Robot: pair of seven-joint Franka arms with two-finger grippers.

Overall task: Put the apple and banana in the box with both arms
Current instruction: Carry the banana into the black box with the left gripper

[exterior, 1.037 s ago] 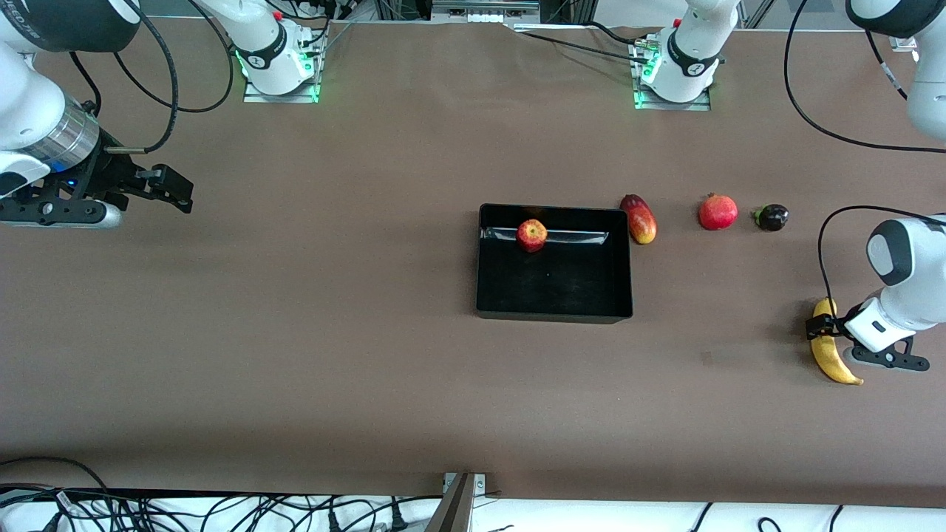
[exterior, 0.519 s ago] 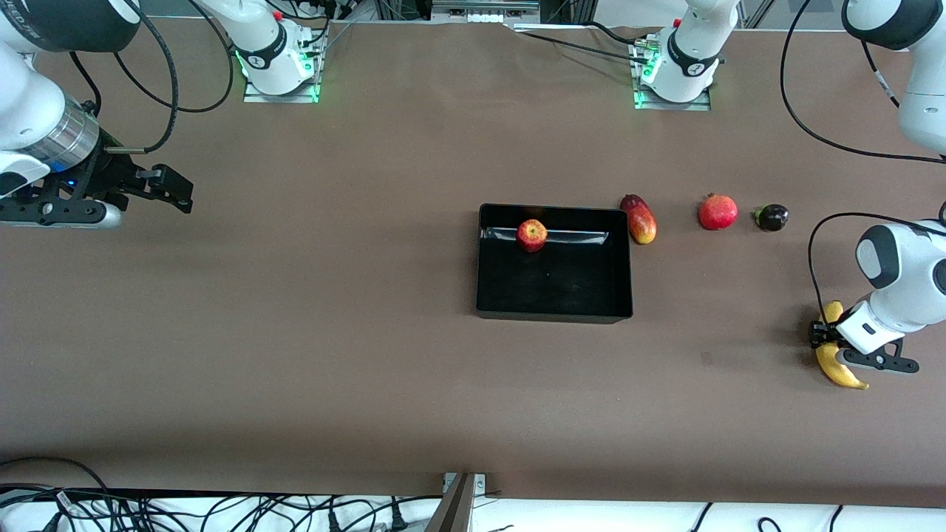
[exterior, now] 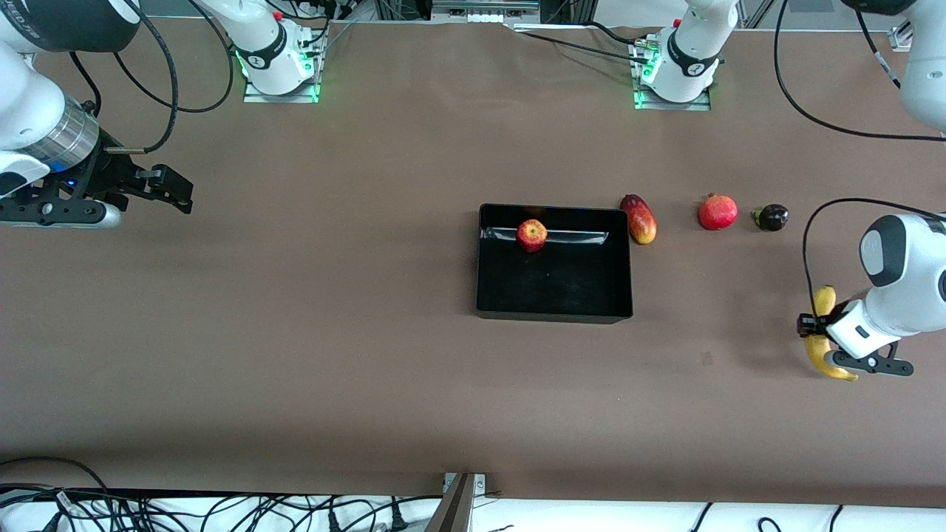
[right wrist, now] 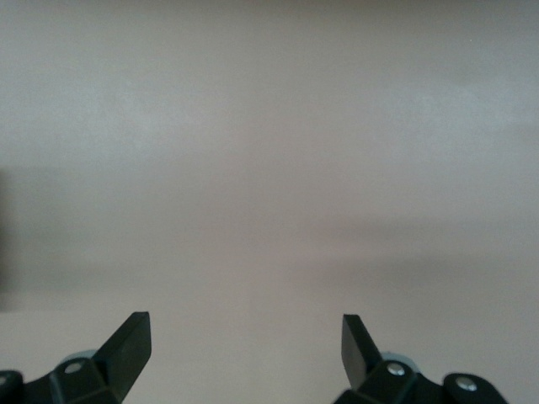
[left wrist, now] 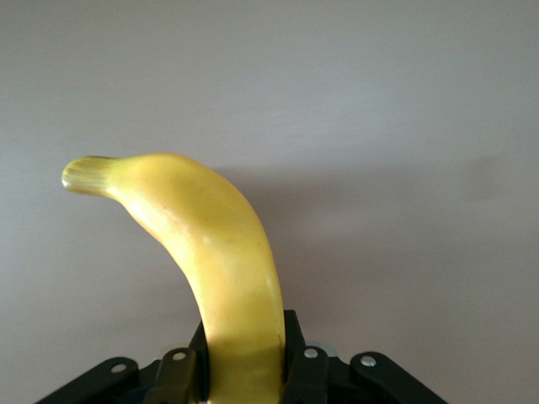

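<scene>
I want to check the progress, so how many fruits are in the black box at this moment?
1. Only the apple lies in the box, close to its wall nearest the robots' bases. The banana is outside, gripped in the left hand at the left arm's end of the table.

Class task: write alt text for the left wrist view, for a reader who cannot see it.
The left end effector is shut on a long curved yellow banana, which arches away from the camera to its greenish stem end. Past it lies only the plain brown table surface.
</scene>
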